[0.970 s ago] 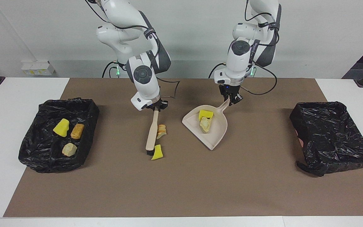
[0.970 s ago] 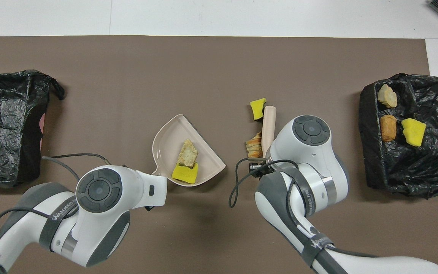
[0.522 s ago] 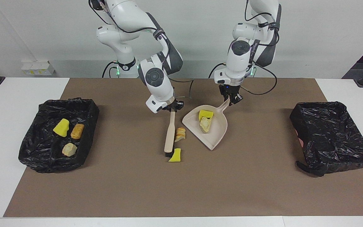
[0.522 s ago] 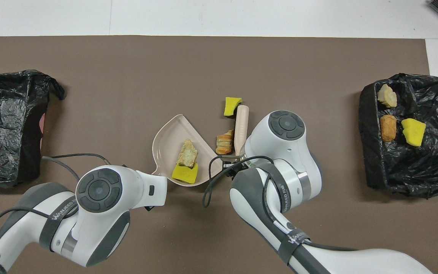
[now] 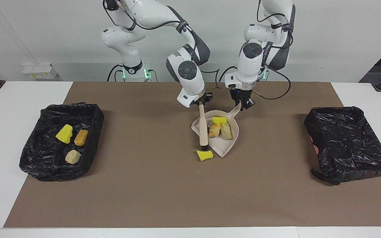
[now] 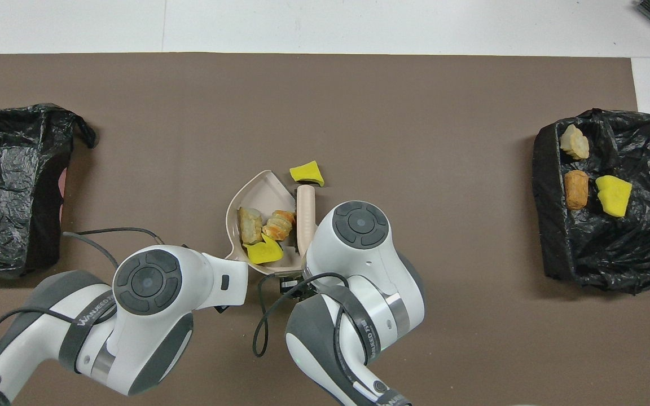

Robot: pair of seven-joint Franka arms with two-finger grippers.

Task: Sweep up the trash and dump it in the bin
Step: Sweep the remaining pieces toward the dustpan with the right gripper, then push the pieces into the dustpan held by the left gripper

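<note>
The beige dustpan [image 5: 225, 137], gripped at its handle by the closed left gripper [image 5: 242, 105], now holds three scraps [image 5: 219, 128], one more than before, since the brush [image 5: 203, 132] clamped in the right gripper [image 5: 201, 101] pushed the golden-brown pastry piece [image 5: 214, 130] in, while a yellow wedge [image 5: 204, 155] lies just outside its rim and three scraps sit in the black-lined bin [image 5: 45, 162] toward the right arm's end.

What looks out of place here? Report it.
One yellow scrap lies on the mat just outside the dustpan mouth, at the brush tip; it missed the pan, while three scraps sit inside.
</note>
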